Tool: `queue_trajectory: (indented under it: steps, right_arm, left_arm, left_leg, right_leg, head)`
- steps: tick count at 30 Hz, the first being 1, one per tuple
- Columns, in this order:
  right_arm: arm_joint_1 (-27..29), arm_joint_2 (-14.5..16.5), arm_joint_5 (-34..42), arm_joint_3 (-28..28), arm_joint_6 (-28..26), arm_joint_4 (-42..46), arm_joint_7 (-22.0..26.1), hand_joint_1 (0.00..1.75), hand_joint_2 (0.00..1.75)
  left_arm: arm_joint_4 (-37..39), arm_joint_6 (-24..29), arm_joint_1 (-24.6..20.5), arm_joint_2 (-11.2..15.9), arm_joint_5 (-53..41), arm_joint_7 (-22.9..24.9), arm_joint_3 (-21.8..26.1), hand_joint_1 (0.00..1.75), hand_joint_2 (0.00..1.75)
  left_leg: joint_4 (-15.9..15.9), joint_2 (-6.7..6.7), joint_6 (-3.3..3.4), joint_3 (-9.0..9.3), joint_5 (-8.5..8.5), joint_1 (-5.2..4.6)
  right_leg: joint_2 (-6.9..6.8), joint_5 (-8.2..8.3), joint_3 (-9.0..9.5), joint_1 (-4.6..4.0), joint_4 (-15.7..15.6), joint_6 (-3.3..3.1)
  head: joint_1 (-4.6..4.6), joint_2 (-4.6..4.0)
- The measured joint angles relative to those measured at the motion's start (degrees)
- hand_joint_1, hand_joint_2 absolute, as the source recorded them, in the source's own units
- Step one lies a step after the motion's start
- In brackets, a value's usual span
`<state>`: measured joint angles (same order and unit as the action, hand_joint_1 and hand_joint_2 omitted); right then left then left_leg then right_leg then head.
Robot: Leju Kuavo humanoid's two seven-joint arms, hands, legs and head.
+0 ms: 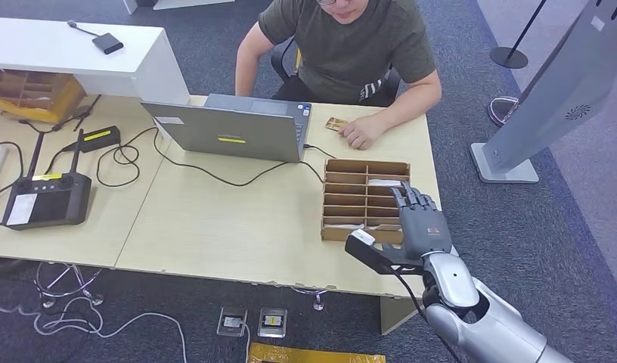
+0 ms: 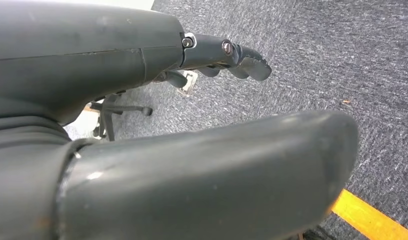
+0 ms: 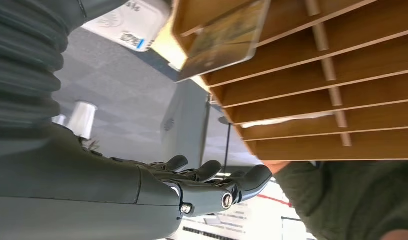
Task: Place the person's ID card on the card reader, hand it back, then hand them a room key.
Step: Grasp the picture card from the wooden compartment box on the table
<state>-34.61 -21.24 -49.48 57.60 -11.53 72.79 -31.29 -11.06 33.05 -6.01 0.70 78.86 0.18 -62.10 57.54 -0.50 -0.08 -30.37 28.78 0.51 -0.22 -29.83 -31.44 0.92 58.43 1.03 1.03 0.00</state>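
A pale desk (image 1: 215,227) holds a wooden slotted tray (image 1: 364,198). The right hand (image 1: 419,219), fingers spread and empty, partly covers it. The ID card (image 1: 336,124) lies beside the person's hand (image 1: 360,134). The left hand (image 2: 212,52) hangs empty, fingers loosely curled.

The right arm reaches forward from below, its right hand (image 1: 420,223) held flat — fingers (image 1: 408,198) extended together, empty. The left hand (image 2: 142,105) hangs low — fingers (image 2: 237,56) slightly curled, holding nothing.

Floor: dark grey carpet (image 1: 547,227), yellow strip (image 2: 372,220) on it.
Furniture: pale wood table (image 1: 215,227); white counter (image 1: 71,49) at far left.
Light: even, indoor.
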Motion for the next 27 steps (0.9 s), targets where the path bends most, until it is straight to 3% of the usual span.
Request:
queue_trajectory:
  steps: [11, 27]
  right_arm:
    - [-0.6, 2.4, -0.1, 1.3, -0.3, -2.2, 0.0, 0.00, 1.75]
    - [-0.4, 2.6, -1.9, 1.8, 0.4, -3.3, -1.8, 0.00, 1.75]
  left_arm:
    - [-0.1, 0.0, 0.0, 0.0, 0.0, 0.0, 0.0, 0.00, 0.00]
    - [-0.1, -0.2, 0.0, 0.0, -0.3, 0.0, 0.0, 0.00, 0.00]
  left_leg:
    - [0.0, -0.02, 0.00, -0.01, 0.00, 0.00]
    - [0.0, -0.01, 0.00, 0.00, 0.00, 0.00]
  right_leg:
    - [-0.03, 0.00, 0.00, 0.00, 0.0, 0.00]
    - [-0.02, 0.00, -0.01, 0.00, 0.0, 0.00]
  head:
    - [0.02, 0.00]
    - [0.01, 0.00]
